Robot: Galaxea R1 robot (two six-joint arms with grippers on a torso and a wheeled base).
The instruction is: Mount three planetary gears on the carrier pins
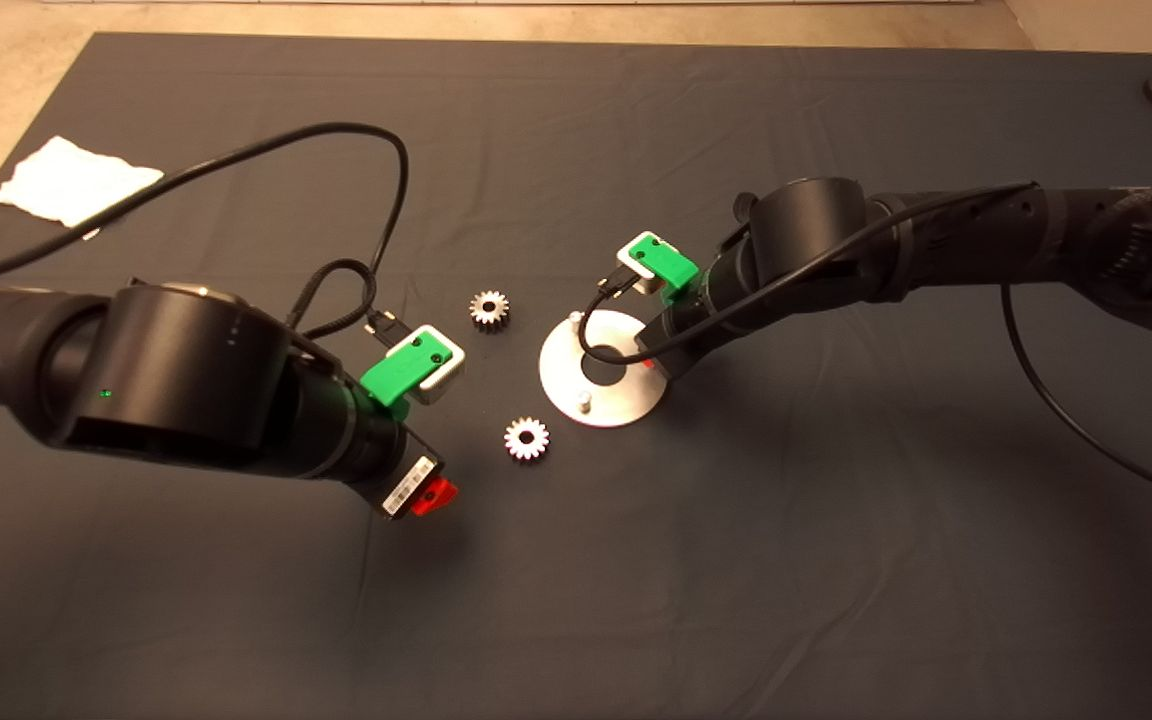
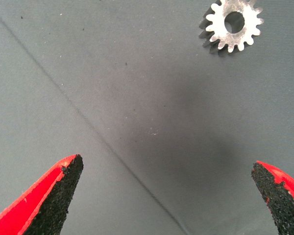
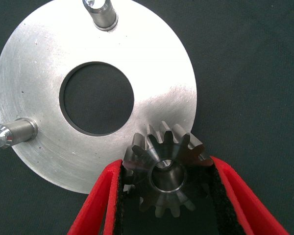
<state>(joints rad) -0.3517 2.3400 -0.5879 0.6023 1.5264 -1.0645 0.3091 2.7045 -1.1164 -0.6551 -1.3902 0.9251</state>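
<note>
So far no gear is clearly seated: the right claw clamps the dark gear over a pin on the disc. Two gears lie loose near the wide-open, empty left claw.

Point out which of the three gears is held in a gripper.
The darker gear, clamped between the right gripper fingers over the disc edge. The other two gears lie free on the mat.

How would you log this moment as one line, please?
right gripper: shut on dark gear over disc | left gripper: open above mat | two gears loose
</note>
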